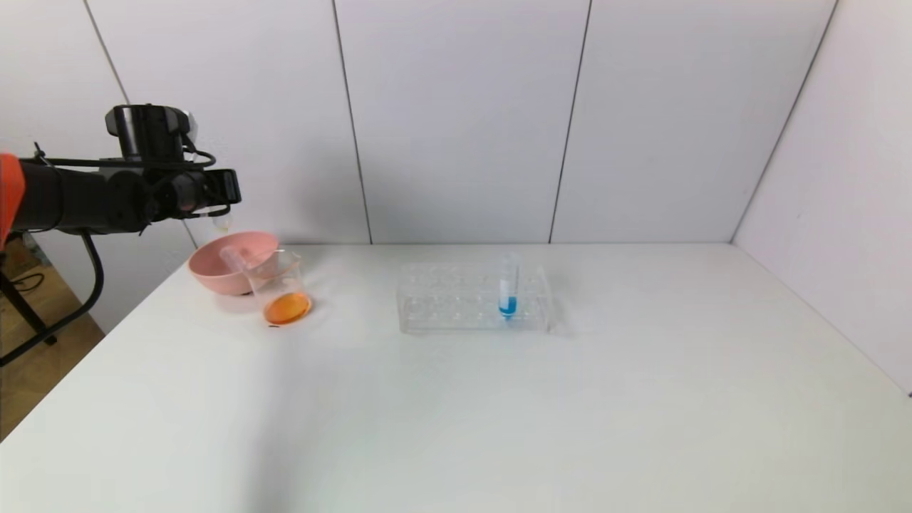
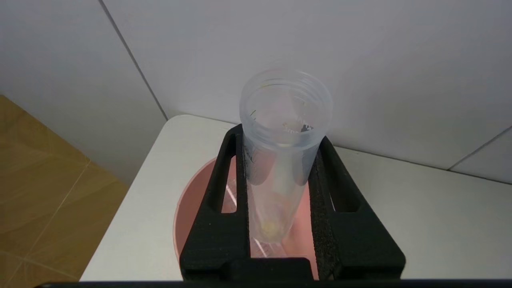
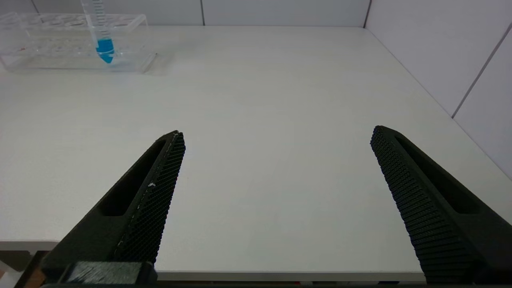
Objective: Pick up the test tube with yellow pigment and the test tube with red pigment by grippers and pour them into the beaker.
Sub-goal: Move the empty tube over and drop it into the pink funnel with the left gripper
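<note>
My left gripper (image 1: 217,191) (image 2: 280,138) hangs above the pink bowl (image 1: 214,274) (image 2: 192,208) at the table's far left. It is shut on the test tube with yellow pigment (image 2: 280,168), mouth up and tip down. Only a faint yellow trace shows in the tube's tip (image 1: 221,224). The beaker (image 1: 281,288) stands just right of the bowl and holds orange liquid in its bottom. An empty clear tube (image 1: 234,258) leans inside the bowl. No tube with red pigment in it is in view. My right gripper (image 3: 277,132) is open over the table's near right edge, holding nothing.
A clear tube rack (image 1: 442,299) (image 3: 48,48) stands mid-table with one tube of blue liquid (image 1: 507,288) (image 3: 105,44) upright in it. White wall panels close the back and right side. Beyond the table's left edge (image 2: 132,200) is wooden floor.
</note>
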{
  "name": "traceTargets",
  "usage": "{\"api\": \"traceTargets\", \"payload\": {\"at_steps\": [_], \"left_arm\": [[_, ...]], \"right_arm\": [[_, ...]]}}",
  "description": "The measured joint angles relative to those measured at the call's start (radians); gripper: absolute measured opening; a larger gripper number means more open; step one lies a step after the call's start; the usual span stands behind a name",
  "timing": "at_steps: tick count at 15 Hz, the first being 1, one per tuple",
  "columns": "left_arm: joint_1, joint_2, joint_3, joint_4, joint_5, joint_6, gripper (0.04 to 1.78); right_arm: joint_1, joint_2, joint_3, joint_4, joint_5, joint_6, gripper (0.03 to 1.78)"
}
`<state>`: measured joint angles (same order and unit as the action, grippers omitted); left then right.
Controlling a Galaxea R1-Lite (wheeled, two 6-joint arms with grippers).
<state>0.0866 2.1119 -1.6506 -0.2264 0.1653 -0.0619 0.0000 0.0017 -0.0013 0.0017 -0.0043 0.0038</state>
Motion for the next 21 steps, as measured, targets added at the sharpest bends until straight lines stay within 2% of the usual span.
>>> {"api": "traceTargets", "payload": {"at_steps": [12, 16, 21], "left_arm": [[0.011, 0.121, 0.004, -0.063, -0.021, 0.002, 0.44], [0.011, 0.132, 0.019, -0.063, -0.079, -0.001, 0.44], [0.011, 0.133, 0.012, -0.061, -0.080, -0.006, 0.44]], "right_arm": [[0.000, 0.000, 0.000, 0.000, 0.000, 0.000, 1.70], [0.001, 0.000, 0.000, 0.000, 0.000, 0.001, 1.70], [0.000, 0.000, 0.000, 0.000, 0.000, 0.001, 1.70]]}}
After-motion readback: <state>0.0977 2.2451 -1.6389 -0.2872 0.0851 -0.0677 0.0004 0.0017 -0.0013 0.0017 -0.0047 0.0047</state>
